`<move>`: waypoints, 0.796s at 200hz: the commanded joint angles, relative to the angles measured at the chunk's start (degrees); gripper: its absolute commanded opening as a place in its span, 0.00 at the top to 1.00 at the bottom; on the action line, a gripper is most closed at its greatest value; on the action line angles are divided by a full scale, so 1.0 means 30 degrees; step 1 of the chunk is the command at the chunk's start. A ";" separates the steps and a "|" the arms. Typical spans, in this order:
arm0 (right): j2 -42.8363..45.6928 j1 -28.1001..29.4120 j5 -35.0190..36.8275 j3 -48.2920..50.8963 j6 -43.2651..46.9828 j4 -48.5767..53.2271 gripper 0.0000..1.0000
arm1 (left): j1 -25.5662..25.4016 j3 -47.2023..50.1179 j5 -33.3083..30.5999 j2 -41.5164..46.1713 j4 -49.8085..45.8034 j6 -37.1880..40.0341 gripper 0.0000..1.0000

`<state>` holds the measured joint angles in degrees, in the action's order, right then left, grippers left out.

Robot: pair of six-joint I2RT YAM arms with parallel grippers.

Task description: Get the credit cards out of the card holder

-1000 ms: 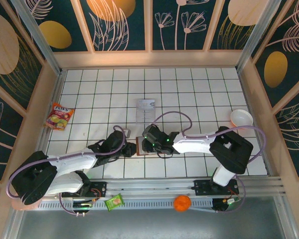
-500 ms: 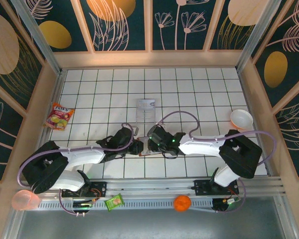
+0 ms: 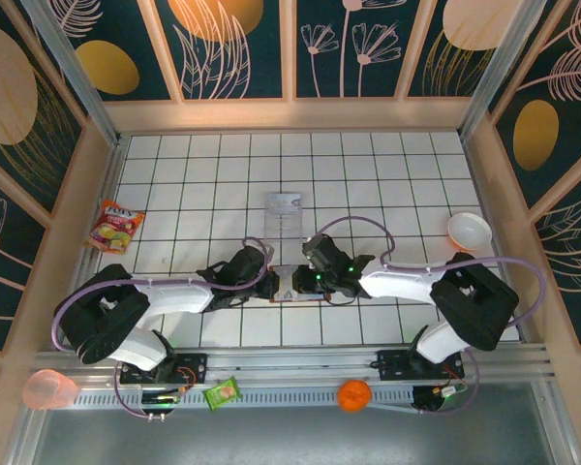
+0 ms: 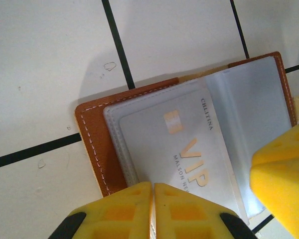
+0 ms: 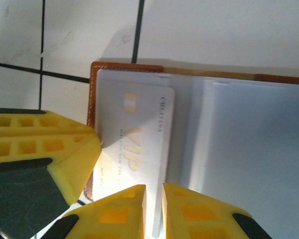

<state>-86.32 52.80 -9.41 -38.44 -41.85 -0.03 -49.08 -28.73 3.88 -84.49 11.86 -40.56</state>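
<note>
White tiled counter (image 3: 368,174), black grid lines, and the card holder (image 4: 92,132) lies open and flat on it. One credit card (image 4: 184,149), with VIP printed on it, sits tucked in the clear sleeve. My left pincer (image 4: 153,209) is closed, pads together at the holder's edge. My right pincer (image 5: 154,209) is all but closed, with a sliver of gap. It's maybe nipping the sleeve edge, hard to say from this angle. My worry is that if I've caught sleeve instead of card, the whole holder comes up with it. The two pincers also sit very close, so a sloppy pull could knock them together.
</note>
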 commanded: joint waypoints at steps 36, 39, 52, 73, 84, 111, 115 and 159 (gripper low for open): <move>-0.0274 -0.0851 -0.2028 0.1036 -0.0091 -0.1726 0.83 | -0.0050 0.0870 -0.0475 -0.0286 -0.0440 -0.0180 0.93; -0.0253 -0.0871 -0.2083 0.1060 -0.0137 -0.1781 0.83 | -0.0072 0.0875 -0.0451 -0.0285 -0.0412 -0.0187 0.93; -0.0234 -0.0985 -0.2336 0.1238 -0.0224 -0.1948 0.82 | -0.0061 0.1042 -0.0369 -0.0228 -0.0351 -0.0275 0.94; -0.0365 -0.0987 -0.2733 0.1411 -0.0375 -0.2280 0.82 | -0.0079 0.1250 -0.0173 -0.0138 -0.0203 -0.0396 0.94; -0.0411 -0.0989 -0.2880 0.1522 -0.0467 -0.2509 0.82 | -0.0072 0.1335 -0.0122 -0.0138 -0.0153 -0.0446 0.94; -0.0621 -0.1016 -0.3014 0.1707 -0.0698 -0.2938 0.82 | -0.0083 0.1403 -0.0047 -0.0080 -0.0118 -0.0485 0.95; -0.0688 -0.1016 -0.3041 0.1723 -0.0702 -0.2988 0.82 | -0.0078 0.1421 -0.0054 -0.0080 -0.0122 -0.0482 0.95; -0.0944 -0.1016 -0.3001 0.1810 -0.0924 -0.3212 0.83 | -0.0067 0.1490 -0.0043 0.0082 -0.0130 -0.0481 0.95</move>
<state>-88.36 50.00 -17.89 -33.98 -43.81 -8.08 -49.08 -26.17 3.99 -84.05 16.12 -41.58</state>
